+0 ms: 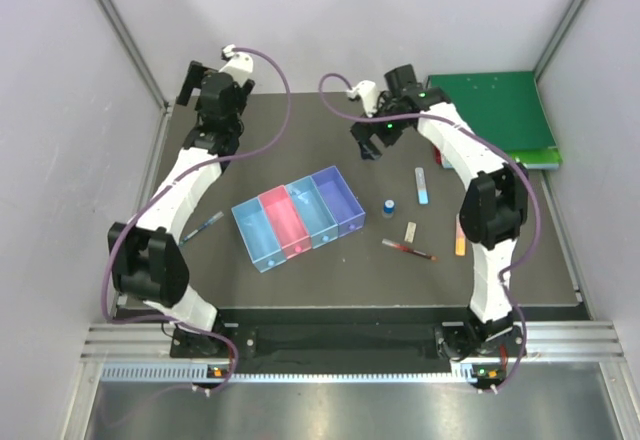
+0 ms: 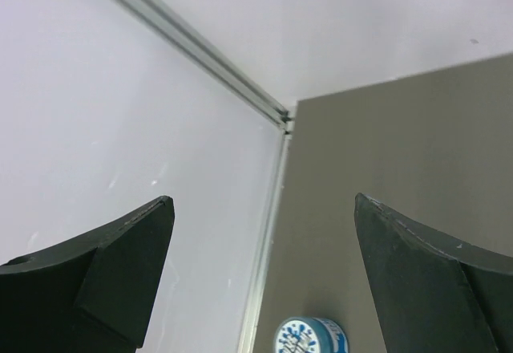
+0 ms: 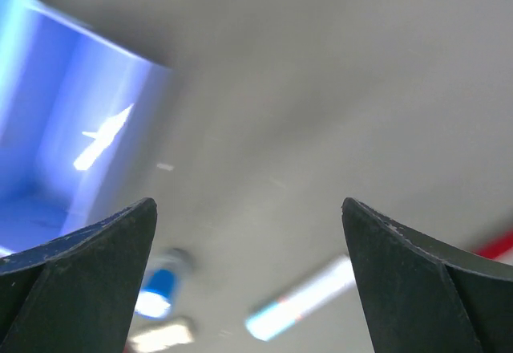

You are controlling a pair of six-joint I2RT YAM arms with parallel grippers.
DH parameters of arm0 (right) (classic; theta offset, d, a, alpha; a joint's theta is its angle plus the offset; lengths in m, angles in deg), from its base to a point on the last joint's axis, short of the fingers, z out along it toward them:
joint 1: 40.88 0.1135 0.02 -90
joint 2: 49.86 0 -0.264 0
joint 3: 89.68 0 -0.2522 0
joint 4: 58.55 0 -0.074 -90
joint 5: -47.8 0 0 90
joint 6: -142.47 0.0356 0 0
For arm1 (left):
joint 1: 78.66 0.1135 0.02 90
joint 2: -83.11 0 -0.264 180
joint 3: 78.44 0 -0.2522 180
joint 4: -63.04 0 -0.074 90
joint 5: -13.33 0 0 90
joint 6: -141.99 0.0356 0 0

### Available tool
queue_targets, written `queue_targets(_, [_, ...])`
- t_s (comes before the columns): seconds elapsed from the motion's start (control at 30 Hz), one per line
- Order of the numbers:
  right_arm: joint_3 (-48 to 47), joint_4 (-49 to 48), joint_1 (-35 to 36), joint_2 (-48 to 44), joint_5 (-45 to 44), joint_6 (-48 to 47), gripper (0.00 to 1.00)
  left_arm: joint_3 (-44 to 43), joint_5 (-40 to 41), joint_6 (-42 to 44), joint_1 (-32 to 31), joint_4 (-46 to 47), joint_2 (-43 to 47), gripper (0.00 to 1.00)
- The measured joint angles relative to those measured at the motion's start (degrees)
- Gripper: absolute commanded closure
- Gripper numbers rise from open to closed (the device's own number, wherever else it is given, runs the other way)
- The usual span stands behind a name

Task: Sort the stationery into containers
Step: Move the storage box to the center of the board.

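Left gripper (image 2: pixel 261 199) and right gripper (image 3: pixel 247 202): jaws spread, nothing held. Blue-white marker (image 1: pixel 421 185), right of frame centre: likely light, rigid and slippery. Grasp across mid-barrel.

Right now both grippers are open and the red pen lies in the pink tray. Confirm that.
Not quite. The red pen lies on the table right of the trays, not in the pink tray; the top view shows it. Both the left gripper and right gripper are open.
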State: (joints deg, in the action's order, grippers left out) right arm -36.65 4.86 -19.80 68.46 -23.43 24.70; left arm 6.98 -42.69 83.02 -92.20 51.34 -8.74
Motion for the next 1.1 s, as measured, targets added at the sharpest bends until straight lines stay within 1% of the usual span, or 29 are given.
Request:
queue_targets(0.17, [-0.2, 1.1, 6.2, -0.2, 0.1, 5.0, 0.06, 1.7, 1.6, 0.2, 0.8, 0.9, 4.5, 0.01])
queue_targets(0.33, [1.3, 0.7, 9.9, -0.8, -0.3, 10.6, 0.09, 3.3, 1.4, 0.3, 0.8, 0.8, 6.7, 0.01])
queue_targets(0.53, [4.2, 1.1, 14.0, -2.0, -0.7, 14.4, 0.11, 6.2, 0.3, 1.4, 0.8, 1.0, 9.2, 0.01])
queue_targets(0.67, [5.7, 0.8, 17.1, -2.1, -0.8, 16.6, 0.16, 6.6, -0.3, 1.5, 0.9, 1.0, 10.3, 0.01])
queue_targets(0.77, [7.3, 0.7, 18.5, -2.1, -0.9, 17.5, 0.20, 6.6, -1.0, 1.5, 1.0, 1.0, 11.1, 0.01])
queue_targets(0.8, [7.8, 0.7, 18.9, -2.1, -0.9, 17.8, 0.23, 6.6, -1.2, 1.5, 1.0, 1.0, 11.3, 0.01])
queue_targets(0.93, [8.3, 0.5, 19.4, -1.8, -0.9, 18.3, 0.26, 6.6, -1.8, 1.5, 1.0, 1.0, 11.7, 0.01])
queue_targets(1.1, [8.1, -0.5, 19.4, 0.8, -1.2, 18.3, 0.27, 6.7, -1.8, 1.5, 1.0, 1.0, 11.8, 0.01])
